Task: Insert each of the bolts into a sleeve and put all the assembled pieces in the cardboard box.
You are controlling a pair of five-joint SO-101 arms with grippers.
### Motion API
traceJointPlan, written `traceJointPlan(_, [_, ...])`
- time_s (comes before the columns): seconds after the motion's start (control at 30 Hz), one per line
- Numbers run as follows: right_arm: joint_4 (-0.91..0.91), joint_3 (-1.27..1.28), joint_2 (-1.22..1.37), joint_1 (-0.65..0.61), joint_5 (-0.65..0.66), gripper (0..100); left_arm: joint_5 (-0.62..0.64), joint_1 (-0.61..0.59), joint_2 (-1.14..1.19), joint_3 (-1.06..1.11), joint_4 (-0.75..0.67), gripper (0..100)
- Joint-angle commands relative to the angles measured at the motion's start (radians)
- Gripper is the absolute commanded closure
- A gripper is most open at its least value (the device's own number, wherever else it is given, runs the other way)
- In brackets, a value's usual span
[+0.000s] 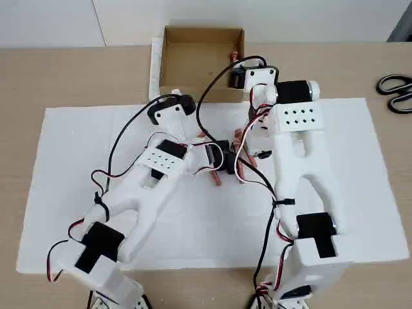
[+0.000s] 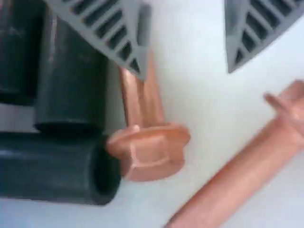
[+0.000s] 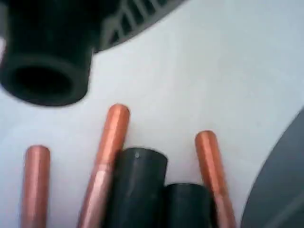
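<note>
1. The loose parts lay in a small heap at the middle of the white foam sheet (image 1: 96, 161), between the two arms, so that both could reach them. The cardboard box (image 1: 201, 64) stood at 12 o'clock, just beyond the sheet.
2. The left gripper (image 2: 185, 73) hung low over the heap with its fingers (image 2: 118, 38) spread wide. One finger lay over the shank of a copper bolt (image 2: 147, 147), whose flanged head touched the black sleeves (image 2: 71, 85). I judged that the wide opening was meant to take this bolt by the shank.
3. A second bolt (image 2: 237, 183) lay near the first one but apart from it, free for a later grasp.
4. The right gripper (image 1: 248, 149) stood at about 1 o'clock from the heap. A sleeve (image 3: 47, 66) was very close to it, with the open end toward the camera. Whether it was pinched, I could not tell.
5. The bolts and sleeves I saw there were separate, so I judged the assembling to be at an early stage.
6. The scissors (image 1: 396, 92) lay at 2 o'clock, off the sheet.
</note>
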Motion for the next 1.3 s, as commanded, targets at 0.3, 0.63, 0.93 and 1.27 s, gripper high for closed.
traceJointPlan(0.3, [-0.012, 0.002, -0.061, 0.010, 0.011, 99.3, 0.005, 0.006, -0.018, -0.073, -0.025, 90])
traceJointPlan(0.63, [-0.047, 0.046, -0.061, 0.010, 0.011, 99.3, 0.005, 0.008, -0.006, -0.074, -0.029, 90])
traceJointPlan(0.93, [-0.051, 0.046, -0.061, 0.008, 0.011, 99.3, 0.005, 0.008, -0.005, -0.074, -0.029, 90])
traceJointPlan(1.27, [-0.051, 0.046, -0.062, 0.008, 0.009, 99.3, 0.046, 0.009, 0.095, -0.079, -0.086, 90])
